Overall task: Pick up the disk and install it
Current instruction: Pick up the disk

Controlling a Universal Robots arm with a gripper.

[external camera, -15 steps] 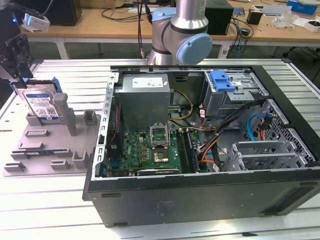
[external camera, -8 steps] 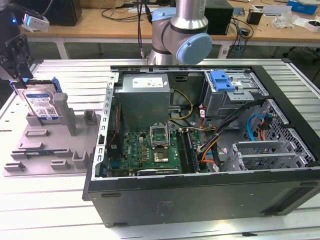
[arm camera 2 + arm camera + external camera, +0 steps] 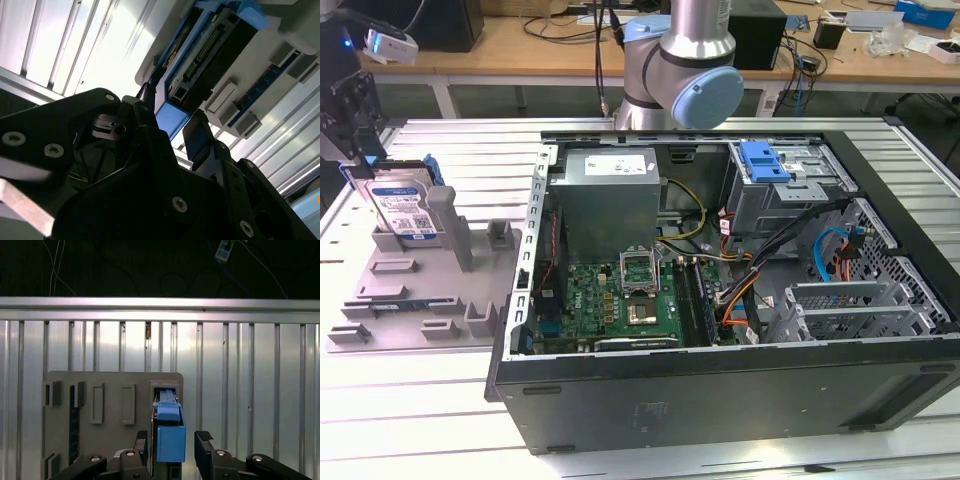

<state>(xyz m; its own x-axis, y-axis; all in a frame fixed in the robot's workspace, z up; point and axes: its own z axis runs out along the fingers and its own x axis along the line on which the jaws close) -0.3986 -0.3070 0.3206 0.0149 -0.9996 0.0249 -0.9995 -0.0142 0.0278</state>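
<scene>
- Now, the gripper [image 3: 172, 436]: jaws open, one finger on each flat side of the disk [image 3: 169, 417]. As far as I can judge, it has hold of nothing.
- In the first wrist view a gap shows between one of the fingers [image 3: 204, 442] and the disk's blue frame. The other finger sits close; contact is unclear.
- The second wrist view shows the same straddle, with the blue end of the disk [image 3: 172, 117] between the two dark fingers [image 3: 200, 137].
- Key relation: the disk lies straight ahead of the gripper, on its line of approach.
- The disk stands on end, its long axis roughly upright, running from the fingertips down into its slot. Its broad faces are turned toward the pads, so closing should meet the flat sides, I judge.
- The disk [image 3: 405, 205] sits in a grey holder [image 3: 420, 285], with the gripper [image 3: 362, 150] just above its top end.
- The holder rests on the slatted tabletop [image 3: 430, 400], near its edge at the exterior view's left, beside the open computer case [image 3: 720, 400].
- The drive cage [image 3: 790, 195] with its blue bracket [image 3: 765, 160] is inside the case, well apart from the disk. By my reading, installing has not yet begun.
</scene>
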